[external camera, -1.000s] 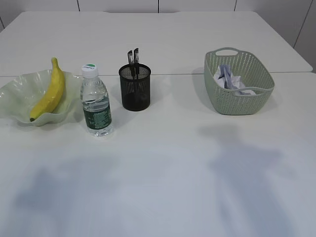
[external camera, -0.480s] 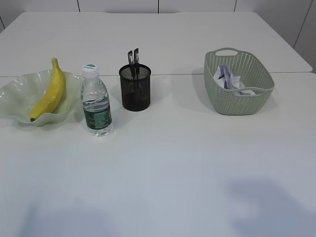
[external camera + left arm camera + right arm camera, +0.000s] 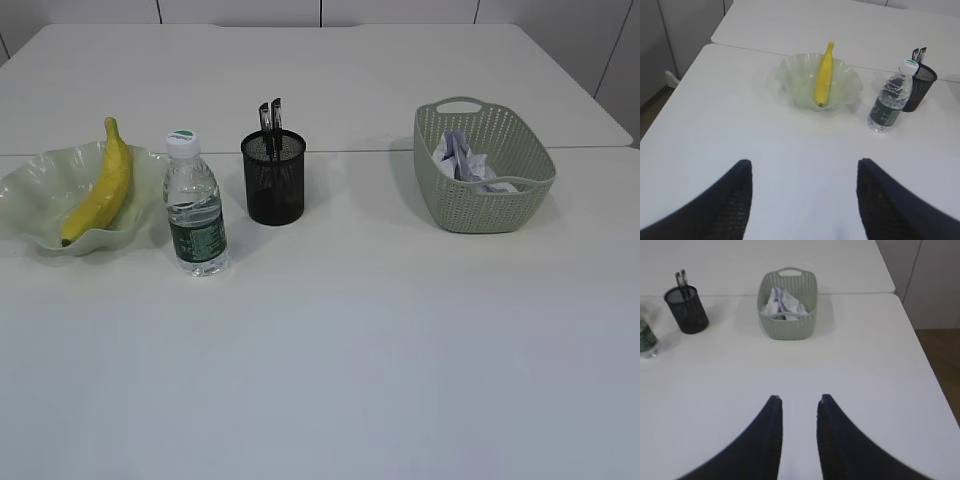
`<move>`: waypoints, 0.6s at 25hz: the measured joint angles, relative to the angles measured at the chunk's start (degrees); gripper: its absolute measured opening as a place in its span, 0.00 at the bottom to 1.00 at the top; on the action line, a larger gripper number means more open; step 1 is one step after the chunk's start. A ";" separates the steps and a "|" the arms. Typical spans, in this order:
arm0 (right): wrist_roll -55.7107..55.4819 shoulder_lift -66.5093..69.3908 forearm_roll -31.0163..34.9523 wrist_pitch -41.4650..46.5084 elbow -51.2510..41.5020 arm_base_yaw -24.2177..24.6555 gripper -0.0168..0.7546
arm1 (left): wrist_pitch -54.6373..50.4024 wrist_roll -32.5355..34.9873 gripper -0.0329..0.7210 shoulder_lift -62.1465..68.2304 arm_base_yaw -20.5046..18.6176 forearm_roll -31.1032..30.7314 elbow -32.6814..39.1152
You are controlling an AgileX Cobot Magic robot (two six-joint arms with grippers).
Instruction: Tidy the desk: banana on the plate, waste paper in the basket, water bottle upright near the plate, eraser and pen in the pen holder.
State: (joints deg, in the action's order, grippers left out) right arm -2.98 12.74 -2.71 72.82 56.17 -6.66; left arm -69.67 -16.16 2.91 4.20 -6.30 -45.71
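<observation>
Banana [image 3: 100, 190] lying in the plate [image 3: 40, 195] at far left of the desk [image 3: 330, 350], stem end pointing away toward the back. Bottle [image 3: 195, 205] upright just right of the plate, cap on (label facing the front). Holder [image 3: 273, 178] a little further right and back, near the seam; two dark pens [image 3: 270, 118] sticking up out of it. Eraser not visible anywhere; cannot tell whether inside the mesh. Basket [image 3: 485, 165] well off to the right, crumpled paper [image 3: 462, 160] inside against its near side.

No arms in the exterior view. Left gripper [image 3: 805, 172] held above bare tabletop, jaws spread wide, nothing between them, well short of the plate and bottle. Right gripper [image 3: 799, 402] likewise over bare tabletop, jaws drawn near each other with a narrow gap, empty, basket well ahead of it.
</observation>
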 joint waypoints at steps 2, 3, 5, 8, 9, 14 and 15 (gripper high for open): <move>0.00 -3.25 2.71 0.11 0.00 0.00 0.25 | -0.44 0.13 0.66 -1.70 0.00 0.00 0.12; -0.03 -5.01 3.40 0.11 -0.31 0.00 0.25 | -0.77 0.13 0.66 -2.23 0.00 0.00 0.52; -0.14 -8.10 5.23 0.23 -1.70 0.00 0.25 | -1.70 0.13 0.66 -2.42 0.00 0.00 2.73; -0.14 -12.30 6.35 0.36 -5.88 0.00 0.25 | -2.97 0.35 0.66 -2.42 0.00 0.00 6.52; -0.14 -13.38 6.33 0.48 -7.68 0.00 0.25 | -3.07 0.35 0.66 -2.42 0.00 0.00 7.41; -0.14 -14.05 5.63 0.48 -17.98 0.00 0.25 | -0.14 0.45 0.66 -2.42 0.00 0.00 10.44; -0.14 -14.05 5.49 0.48 -19.81 0.00 0.25 | 1.38 0.86 0.65 -2.42 0.00 0.00 10.92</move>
State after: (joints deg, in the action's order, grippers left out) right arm -3.12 -1.32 2.78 73.30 36.36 -6.66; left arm -68.29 -15.30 0.49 4.20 -6.30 -34.79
